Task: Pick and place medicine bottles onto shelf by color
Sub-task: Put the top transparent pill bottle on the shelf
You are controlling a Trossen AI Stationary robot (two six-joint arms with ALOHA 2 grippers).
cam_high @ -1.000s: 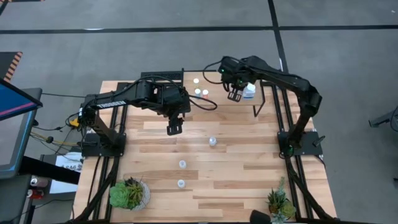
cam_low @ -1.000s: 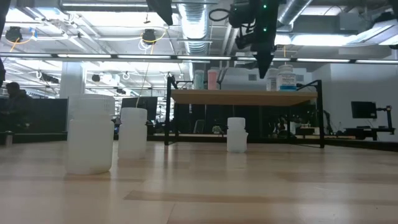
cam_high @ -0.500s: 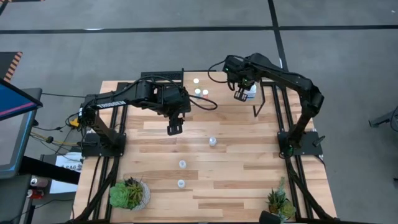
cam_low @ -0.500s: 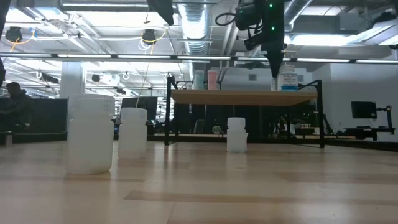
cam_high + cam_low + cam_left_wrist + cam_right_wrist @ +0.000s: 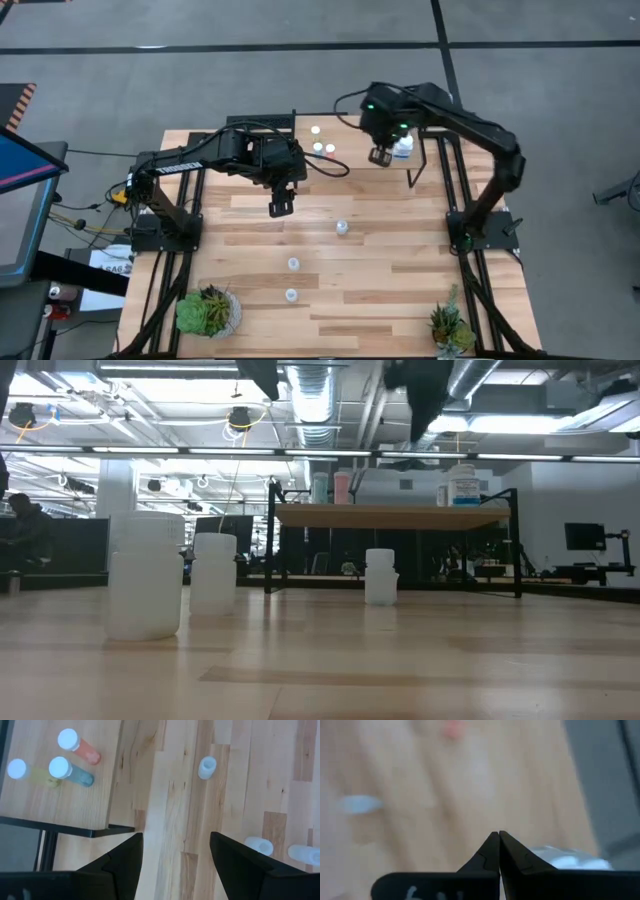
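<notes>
Bottles number at least seven across the views. Starting at the right gripper (image 5: 381,155), which hangs over the shelf (image 5: 345,160) in the upper middle of the high view with its fingertips (image 5: 498,840) pressed together and holding nothing: just right of it stands one larger white bottle with a blue label (image 5: 402,147), seen in the low view at the shelf's right end (image 5: 461,486).

Left of that gripper, three slim bottles with white caps (image 5: 322,146) stand close together at the shelf's left part; in the left wrist view one is orange-bodied (image 5: 79,748), one pale blue (image 5: 70,771), one yellowish (image 5: 31,773).

The left gripper (image 5: 280,206) hovers left of centre in the high view, above the bare table (image 5: 400,290), its fingers (image 5: 125,857) apart and empty.

Three small white bottles stand apart on the tabletop below the shelf in the high view: one near centre (image 5: 342,227), one lower (image 5: 293,263), one lowest (image 5: 291,295).

Two potted green plants sit at the bottom corners, left (image 5: 206,310) and right (image 5: 450,328).
</notes>
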